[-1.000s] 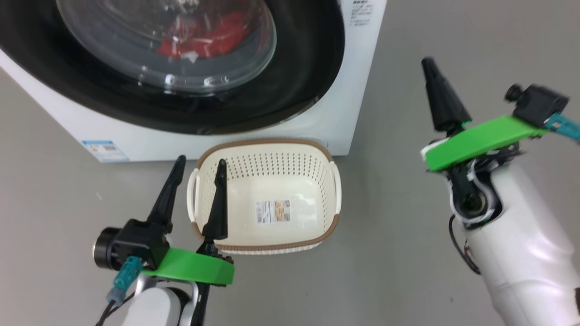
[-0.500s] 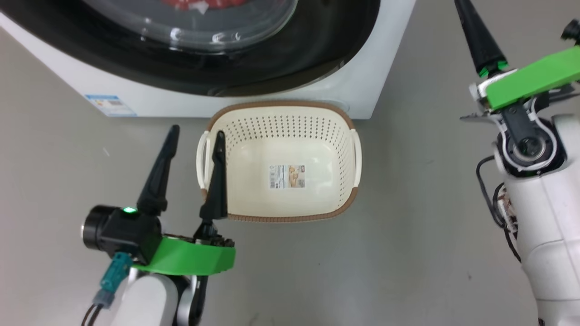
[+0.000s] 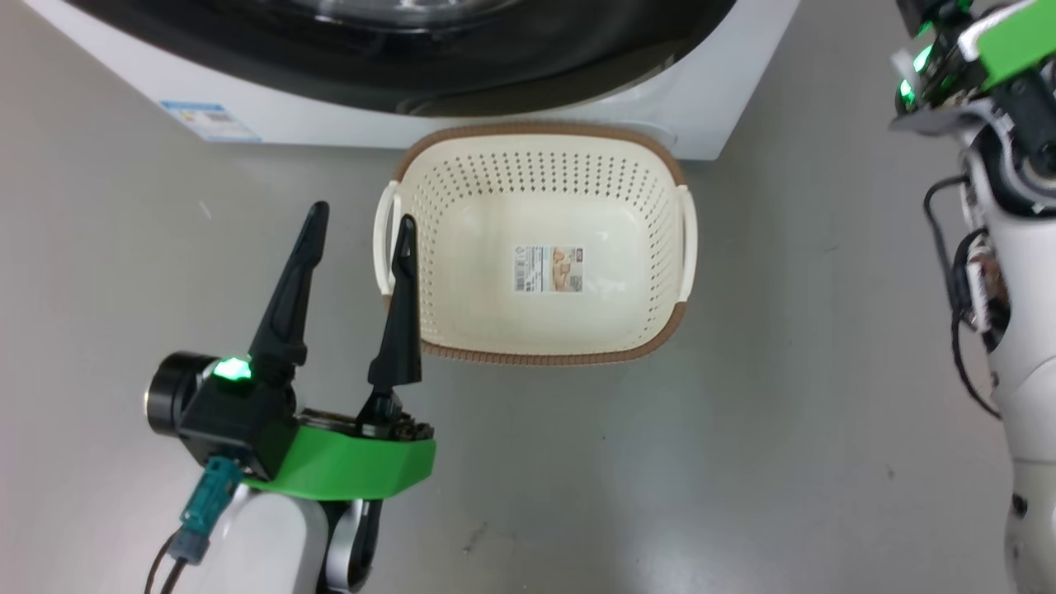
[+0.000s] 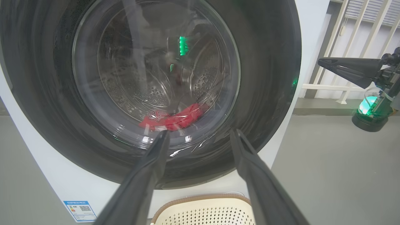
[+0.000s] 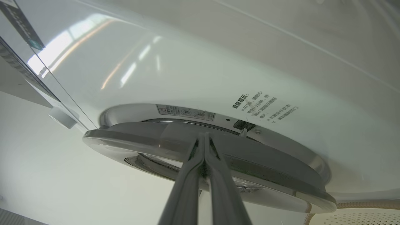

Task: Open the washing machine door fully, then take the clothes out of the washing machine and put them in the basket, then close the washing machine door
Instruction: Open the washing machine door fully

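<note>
The washing machine point(image 3: 726, 107) is a white box along the top of the head view. Its door point(image 4: 268, 93), a black ring around clear glass, shows in the left wrist view with the red clothes point(image 4: 175, 117) behind the glass in the steel drum. The cream basket point(image 3: 536, 355) stands on the floor before the machine with nothing in it. My left gripper point(image 3: 363, 214) is open beside the basket's left handle. My right gripper point(image 5: 203, 135) is shut on nothing, its tips at the door's edge point(image 5: 281, 175), where a narrow gap to the machine's front shows.
Grey floor point(image 3: 742, 454) lies open around the basket. My right forearm point(image 3: 1023, 330) runs down the right edge of the head view. In the left wrist view a white railing point(image 4: 359, 37) stands to the right beyond the machine, with my right gripper point(image 4: 319, 61) before it.
The head camera has tipped down, so machine and basket slid up the picture. My right gripper has moved toward the machine, its fingers passing the top edge. The left gripper has moved a little.
</note>
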{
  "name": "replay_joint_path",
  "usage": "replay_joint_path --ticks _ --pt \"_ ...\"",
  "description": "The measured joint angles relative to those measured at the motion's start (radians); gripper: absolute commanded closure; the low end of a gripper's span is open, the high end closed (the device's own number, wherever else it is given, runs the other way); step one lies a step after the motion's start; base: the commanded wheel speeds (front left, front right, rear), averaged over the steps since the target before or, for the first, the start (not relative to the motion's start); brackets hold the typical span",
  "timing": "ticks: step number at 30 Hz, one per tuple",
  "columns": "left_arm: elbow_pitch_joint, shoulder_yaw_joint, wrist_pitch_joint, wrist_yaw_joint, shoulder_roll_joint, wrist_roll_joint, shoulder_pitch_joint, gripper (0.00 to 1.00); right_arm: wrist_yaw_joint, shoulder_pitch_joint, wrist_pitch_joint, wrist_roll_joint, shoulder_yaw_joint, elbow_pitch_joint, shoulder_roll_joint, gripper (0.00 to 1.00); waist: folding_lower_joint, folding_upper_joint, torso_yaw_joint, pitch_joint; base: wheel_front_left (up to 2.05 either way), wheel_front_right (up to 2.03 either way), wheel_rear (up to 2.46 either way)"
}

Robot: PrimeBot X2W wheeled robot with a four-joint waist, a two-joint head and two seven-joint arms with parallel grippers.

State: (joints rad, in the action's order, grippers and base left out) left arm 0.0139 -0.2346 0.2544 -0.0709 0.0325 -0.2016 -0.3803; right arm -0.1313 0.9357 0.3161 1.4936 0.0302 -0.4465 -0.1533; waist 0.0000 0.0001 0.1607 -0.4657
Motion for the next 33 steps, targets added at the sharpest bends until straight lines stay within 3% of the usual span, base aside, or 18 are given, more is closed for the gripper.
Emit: replay_joint_path --ticks 10,33 --pt "0.013 -0.016 0.003 0.001 0.000 0.016 -0.017 0.00 0.000 0.122 0.152 0.089 -0.005 -0.091 -0.012 1.00 0.0000 0.0000 0.036 -0.061 0.00 0.00 0.00" --pt "0.056 -0.044 0.003 -0.002 -0.001 0.019 -0.055 0.00 0.001 0.308 0.260 0.105 0.053 -0.289 -0.026 1.00 0.0000 0.0000 0.067 -0.104 0.00 0.00 0.00"
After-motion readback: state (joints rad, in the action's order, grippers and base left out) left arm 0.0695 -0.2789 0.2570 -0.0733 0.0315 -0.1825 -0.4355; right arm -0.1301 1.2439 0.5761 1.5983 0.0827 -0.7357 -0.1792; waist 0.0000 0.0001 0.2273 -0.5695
